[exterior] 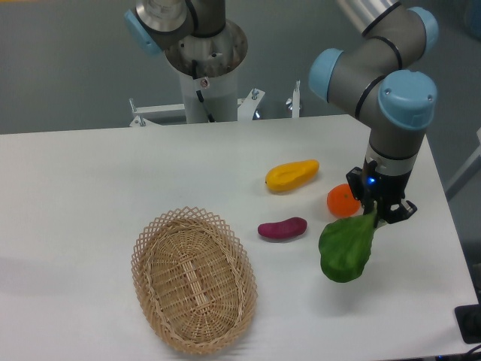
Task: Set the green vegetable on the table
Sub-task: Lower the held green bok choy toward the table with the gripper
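The green vegetable (pixel 346 249) is a broad dark green leaf hanging from my gripper (pixel 374 216), which is shut on its stem end. The stem is hidden between the fingers. The leaf hangs down and to the left over the right part of the white table (pixel 90 195). I cannot tell whether the leaf's lower edge touches the table or hangs just above it.
An oval wicker basket (pixel 194 278) lies at the front middle. A purple oblong vegetable (pixel 282 228) and a yellow oblong fruit (pixel 292 175) lie left of the gripper. An orange round fruit (pixel 342 201) sits just behind the gripper. The table's right edge is close by.
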